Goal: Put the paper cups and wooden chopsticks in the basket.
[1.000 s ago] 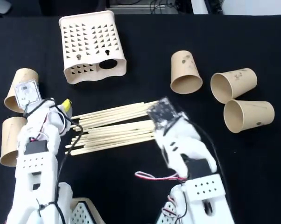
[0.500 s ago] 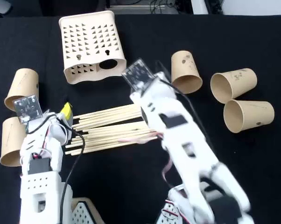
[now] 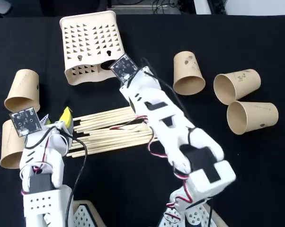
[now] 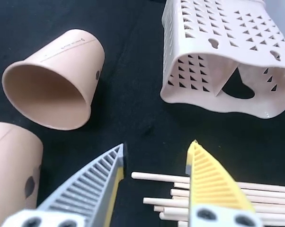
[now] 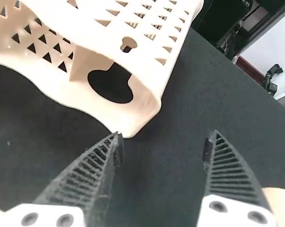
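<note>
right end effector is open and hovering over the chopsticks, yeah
No. The right end effector is open, but it hovers by the basket, at the end with the handle hole, not over the chopsticks. The right wrist view shows the basket just ahead of its fingertips.

Five paper cups (image 3: 23,90): two beside the fingers of the left gripper (image 4: 157,146), three well apart from those of the right gripper (image 5: 164,137). One basket (image 3: 90,45). Wooden chopsticks (image 3: 111,132): one bundle, number indistinct.
</note>
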`<state>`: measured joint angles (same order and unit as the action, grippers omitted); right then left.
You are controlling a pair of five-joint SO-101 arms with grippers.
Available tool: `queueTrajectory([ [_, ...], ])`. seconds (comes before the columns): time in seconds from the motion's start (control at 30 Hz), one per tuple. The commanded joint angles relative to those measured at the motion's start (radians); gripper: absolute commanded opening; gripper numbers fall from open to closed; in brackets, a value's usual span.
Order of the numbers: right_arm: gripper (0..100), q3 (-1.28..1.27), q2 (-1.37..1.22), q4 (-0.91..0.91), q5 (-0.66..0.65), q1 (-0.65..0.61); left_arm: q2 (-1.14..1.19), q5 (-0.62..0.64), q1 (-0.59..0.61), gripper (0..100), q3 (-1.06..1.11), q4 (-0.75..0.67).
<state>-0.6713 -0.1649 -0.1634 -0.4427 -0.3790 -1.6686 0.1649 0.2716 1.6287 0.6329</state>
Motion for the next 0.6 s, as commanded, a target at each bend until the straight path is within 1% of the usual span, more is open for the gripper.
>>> queueTrajectory([
  [0.0,27.9,0.091,-0.044,-0.06,0.06,-0.008,-0.094,0.011,-0.002,22,0.008,0.044],
  [0.13,27.9,0.157,-0.12,-0.123,0.11,-0.011,-0.161,0.008,-0.004,22,0.01,0.107],
  [0.33,27.3,0.232,-0.214,-0.13,0.115,-0.037,-0.149,0.008,-0.005,22,0.004,0.11],
  [0.57,12.4,0.294,-0.262,-0.13,0.114,-0.04,-0.149,0.006,-0.005,22,0.004,0.114],
])
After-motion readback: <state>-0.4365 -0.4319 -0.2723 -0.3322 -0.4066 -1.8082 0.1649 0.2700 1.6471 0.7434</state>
